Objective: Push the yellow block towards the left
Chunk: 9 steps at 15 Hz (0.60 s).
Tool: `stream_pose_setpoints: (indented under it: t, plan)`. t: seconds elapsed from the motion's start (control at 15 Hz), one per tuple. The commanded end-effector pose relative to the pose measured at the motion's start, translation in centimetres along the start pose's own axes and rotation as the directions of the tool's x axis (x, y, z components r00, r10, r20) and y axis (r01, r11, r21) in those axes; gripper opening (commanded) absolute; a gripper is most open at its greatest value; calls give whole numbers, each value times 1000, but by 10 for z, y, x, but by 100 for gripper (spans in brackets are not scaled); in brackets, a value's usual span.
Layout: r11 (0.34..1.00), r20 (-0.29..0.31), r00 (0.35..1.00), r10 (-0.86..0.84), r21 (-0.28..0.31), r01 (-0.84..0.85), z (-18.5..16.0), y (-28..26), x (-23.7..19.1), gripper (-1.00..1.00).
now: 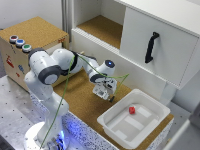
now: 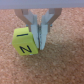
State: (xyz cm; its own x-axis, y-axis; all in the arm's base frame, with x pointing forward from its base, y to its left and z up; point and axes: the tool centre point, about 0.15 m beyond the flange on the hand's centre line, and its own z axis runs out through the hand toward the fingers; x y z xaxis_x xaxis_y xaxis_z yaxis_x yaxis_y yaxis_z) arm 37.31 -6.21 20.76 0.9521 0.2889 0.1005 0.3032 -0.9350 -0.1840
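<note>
Slippage is looking like the main risk: the small bright yellow cube [image 2: 24,42] marked "Z" is sitting on the cork-topped bench [image 2: 62,67], touching the outer side of the nearly closed, empty fingers [image 2: 41,36], so an off-centre shove could be spinning it away.

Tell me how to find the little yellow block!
Find the white robot arm reaching over the brown cork board. Look right under its claw, beside the white tray. There sits the yellow block, a bright cube with a black letter on it, unlike the red block lying inside the tray.
</note>
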Motion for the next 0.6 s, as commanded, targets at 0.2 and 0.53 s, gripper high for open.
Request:
stream_pose_setpoints:
  t: [0.2, 0.53]
  plan:
    - [996, -95, 992, -78, -42, 74, -62, -35, -6, 100]
    - [998, -120, 991, -54, -45, 49, -105, -49, -9, 100]
